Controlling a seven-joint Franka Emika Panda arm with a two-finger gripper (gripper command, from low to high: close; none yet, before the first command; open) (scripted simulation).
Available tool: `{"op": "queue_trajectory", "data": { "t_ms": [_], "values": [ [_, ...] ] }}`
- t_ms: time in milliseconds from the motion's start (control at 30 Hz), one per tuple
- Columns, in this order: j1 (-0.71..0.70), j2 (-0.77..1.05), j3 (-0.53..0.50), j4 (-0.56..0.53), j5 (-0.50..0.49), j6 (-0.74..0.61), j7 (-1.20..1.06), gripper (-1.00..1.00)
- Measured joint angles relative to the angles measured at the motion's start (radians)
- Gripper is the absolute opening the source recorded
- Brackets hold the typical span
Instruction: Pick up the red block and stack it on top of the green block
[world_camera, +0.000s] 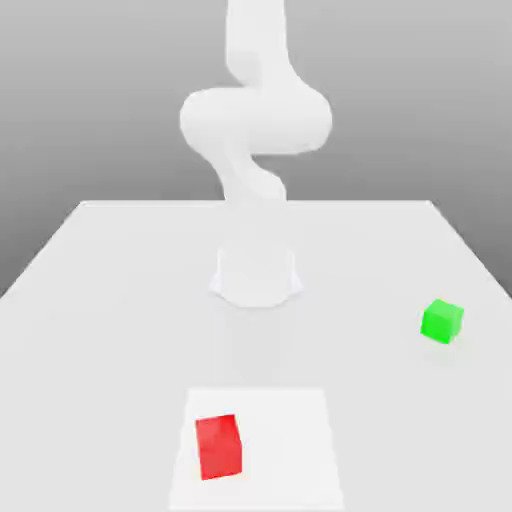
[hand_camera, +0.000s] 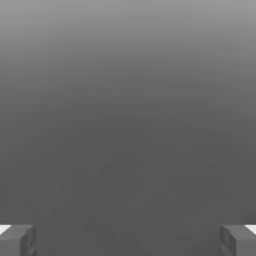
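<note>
A: Going across the exterior view from its left: the red block (world_camera: 219, 446) sits near the front of the table (world_camera: 110, 270), left of centre, on a paler square patch (world_camera: 290, 440). The arm (world_camera: 255, 130) rises at the middle, behind it. The green block (world_camera: 441, 321) lies well apart, toward the exterior view's right.

B: And the gripper (hand_camera: 128, 240)?

A: In the hand view its two fingertips (hand_camera: 17, 240) stand at opposite edges, spread wide, with nothing between them.

B: What might go wrong from here?

A: Probably the descent. Both blocks are turned slightly against the table edges, so fingers not lined up with the red block's faces could nudge or spin it. Later, an off-centre release could tip it off the green block.
</note>
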Motion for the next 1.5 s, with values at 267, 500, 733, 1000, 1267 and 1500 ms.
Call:
{"op": "queue_trajectory", "data": {
  "t_ms": [267,500,733,1000,1267,1500],
  "values": [
    [0.040,0.297,-0.071,-0.102,0.028,0.139,-0.130,0.00],
    [0.054,0.551,-0.110,-0.189,0.053,0.259,-0.242,0.00],
    [0.035,0.802,-0.121,-0.274,0.044,0.381,-0.327,0.00],
    [-0.007,1.015,-0.068,-0.257,0.103,0.550,-0.383,-1.00],
    [0.004,0.935,-0.085,-0.269,0.068,0.482,-0.357,-1.00],
    [0.124,0.777,0.019,-0.326,0.057,0.381,-0.509,-1.00]
  ]
}}
